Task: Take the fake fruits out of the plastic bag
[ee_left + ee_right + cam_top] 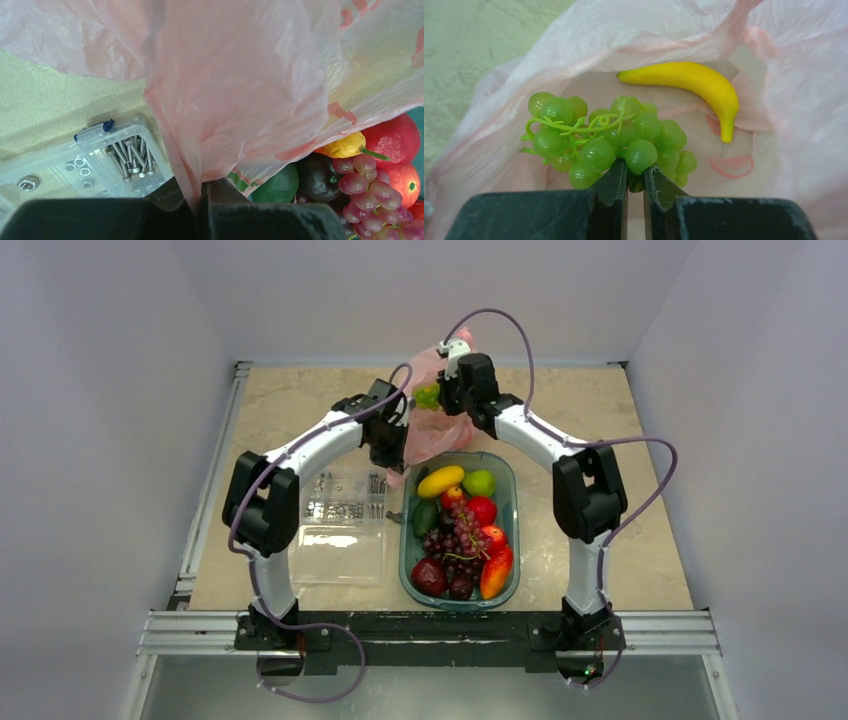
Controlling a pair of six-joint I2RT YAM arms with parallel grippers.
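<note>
With both arms arched inward over the beige surface [640, 540], the left gripper [204, 192] clenches the crinkly translucent pink plastic bag [240, 90], and the right gripper [635, 172] pinches the glossy green grape bunch [609, 137] near the curved yellow banana [694, 80] inside it.

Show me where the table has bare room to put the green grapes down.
Bare tabletop lies right of the green tray, out to the table's right edge, and in the far left corner beyond the clear screw box. Crowded: the tray is heaped with fruit, and the plastic bag fills the far middle.
</note>
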